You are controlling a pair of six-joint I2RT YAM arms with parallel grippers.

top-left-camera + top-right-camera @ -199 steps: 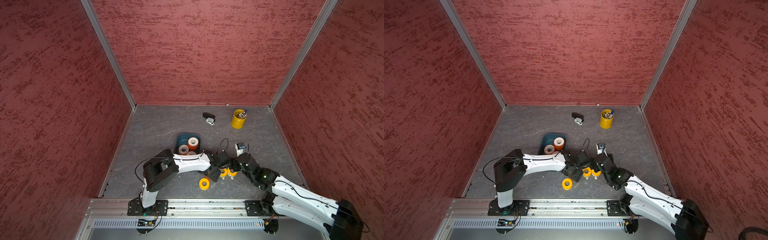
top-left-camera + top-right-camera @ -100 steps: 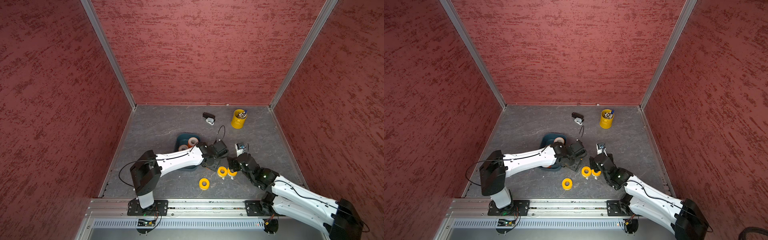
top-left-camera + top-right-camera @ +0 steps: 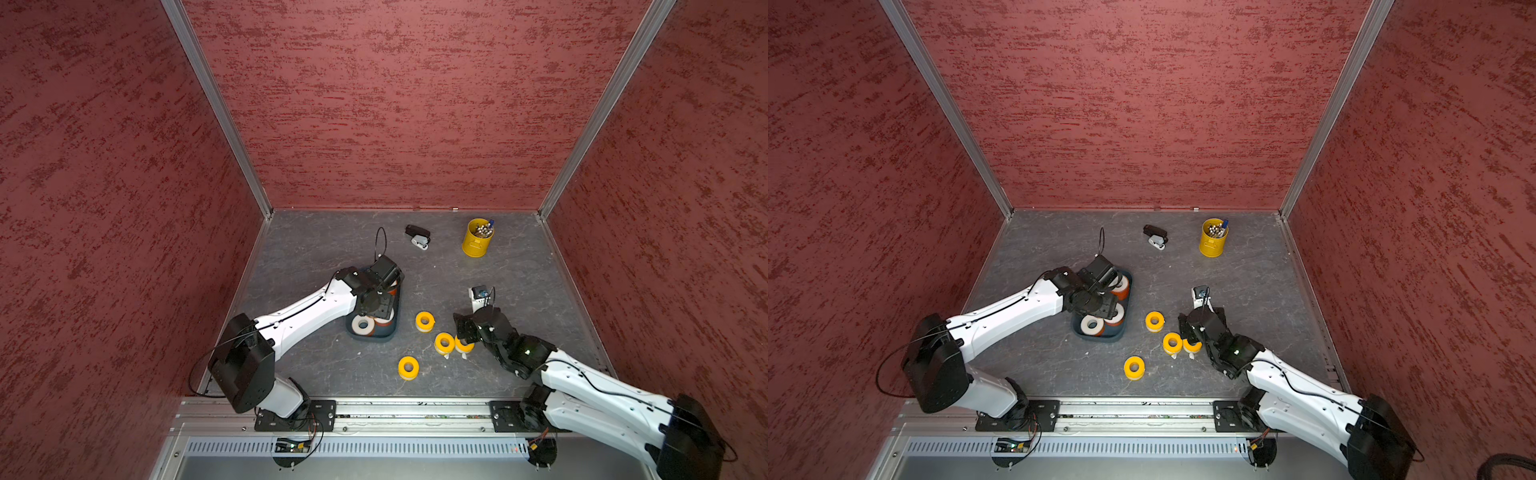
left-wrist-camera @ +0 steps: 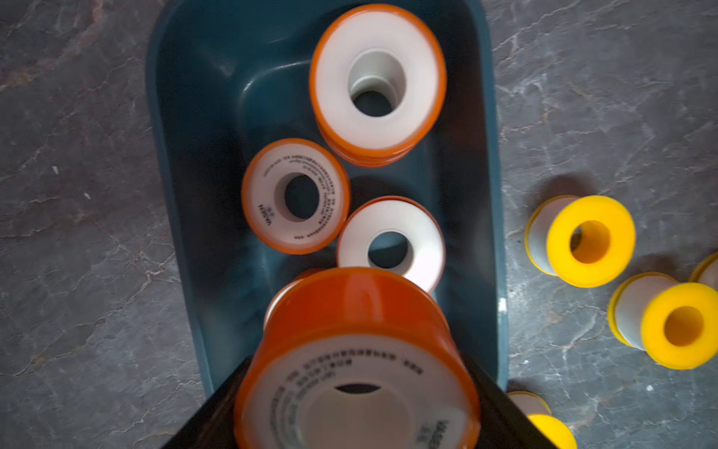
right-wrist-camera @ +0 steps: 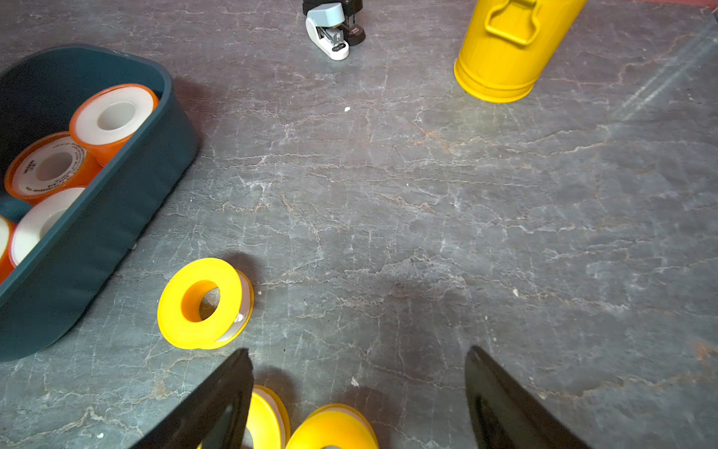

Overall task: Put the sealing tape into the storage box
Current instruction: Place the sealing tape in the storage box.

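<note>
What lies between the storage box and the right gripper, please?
A yellow tape roll lies there, touching neither storage box nor right gripper, in both top views.

storage box (image 4: 194, 116): dark teal tray, rounded corners, flat on the table (image 3: 324, 249). inside we count four orange rolls (image 4: 295, 196), white faces up, two of them touching. fifth orange roll (image 4: 357, 311): tilted, printed face toward the wrist camera, clamped in the left gripper (image 4: 353, 365) over the box. yellow rolls (image 3: 408, 368): four, holes up, on the table beside the box, one partly hidden.
</note>
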